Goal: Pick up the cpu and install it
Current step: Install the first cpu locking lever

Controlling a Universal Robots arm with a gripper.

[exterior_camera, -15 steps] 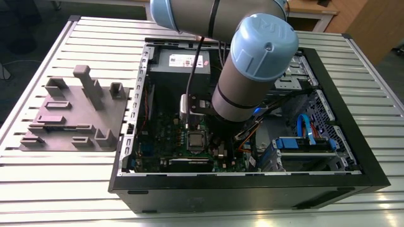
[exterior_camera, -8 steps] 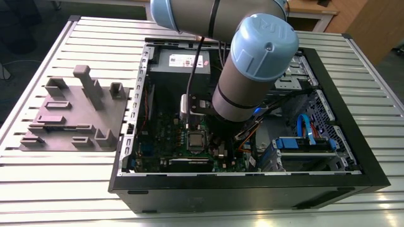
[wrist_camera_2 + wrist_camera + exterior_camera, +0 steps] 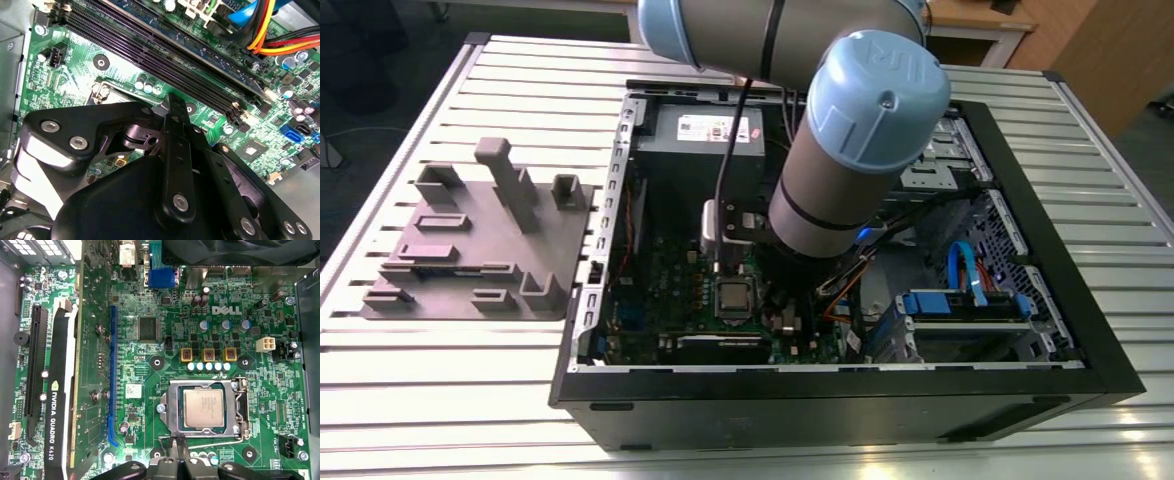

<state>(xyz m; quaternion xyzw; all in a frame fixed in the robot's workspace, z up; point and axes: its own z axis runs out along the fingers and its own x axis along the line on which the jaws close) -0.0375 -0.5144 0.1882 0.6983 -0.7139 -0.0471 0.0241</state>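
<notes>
First wrist view: we see one cpu (image 3: 203,408) lying flat inside the shiny socket frame (image 3: 172,410) on the green board (image 3: 150,375). The gripper (image 3: 179,449) sits just beside the frame's edge, its thin black fingers (image 3: 181,446) pressed together with nothing between them. Three yellow square parts (image 3: 208,354) stand in a row near the socket. From the exterior view, we see the arm (image 3: 834,190) reaching down into the open computer case (image 3: 1067,330), with one grey tray (image 3: 467,240) well apart on the table (image 3: 427,370).
</notes>
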